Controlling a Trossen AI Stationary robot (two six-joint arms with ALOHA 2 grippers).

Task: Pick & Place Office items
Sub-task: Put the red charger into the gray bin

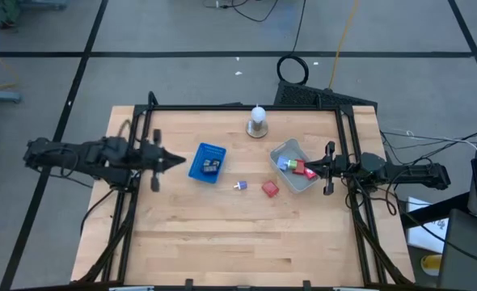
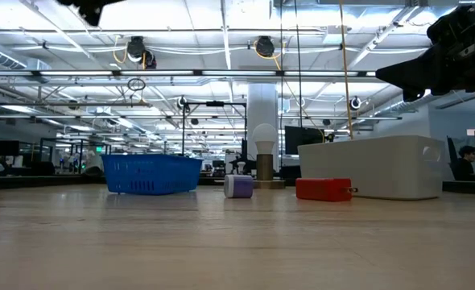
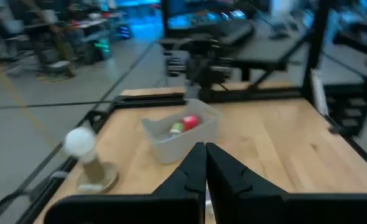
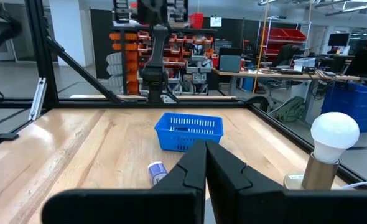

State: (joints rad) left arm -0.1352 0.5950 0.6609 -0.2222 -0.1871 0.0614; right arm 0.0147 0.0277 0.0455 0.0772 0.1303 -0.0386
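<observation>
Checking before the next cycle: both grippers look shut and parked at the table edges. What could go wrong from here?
1. The red block and the purple-white bit lie loose between the bins; the bit looks round and may roll if nudged.
2. The white bulb on its base stands near the clear tray; a sweeping right gripper could tip it.
3. The left gripper is well above the blue basket's height and could shove it if lowered.

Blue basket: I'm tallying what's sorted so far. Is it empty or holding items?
Holding items. The high view shows a few small dark pieces inside the blue basket; what they are can't be told.
</observation>
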